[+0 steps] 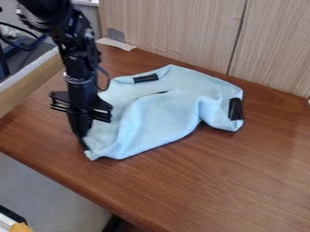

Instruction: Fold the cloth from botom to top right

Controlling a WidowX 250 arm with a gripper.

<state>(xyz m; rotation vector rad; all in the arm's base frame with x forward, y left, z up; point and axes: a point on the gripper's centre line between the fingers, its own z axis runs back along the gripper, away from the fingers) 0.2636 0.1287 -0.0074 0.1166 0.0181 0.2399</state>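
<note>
Hanging down at the left of the cloth (160, 115), the end effector (82, 138) has its lower end at the cloth's lower left corner and covers part of the left border there. It stands narrow, but whether it has hold of the fabric, I cannot tell: its dark tip merges with a dark patch at that corner. The black arm (75, 54) is cut off by the top edge. A small dark mark (160, 92) near the middle of the cloth is hard to make out, perhaps a gap under a fold. An orange thing (21, 227) at the bottom left is cut off too.

The cloth is pale blue and lies rumpled on the brown wooden tabletop (224, 181), in front of the wood-grain panels (176, 31). Soft ridges rise across its left and middle parts, and its front edge bends inward before the right-hand corner. One black strip (146, 78) sits along the upper left edge, another black strip (236, 108) at the right edge.
</note>
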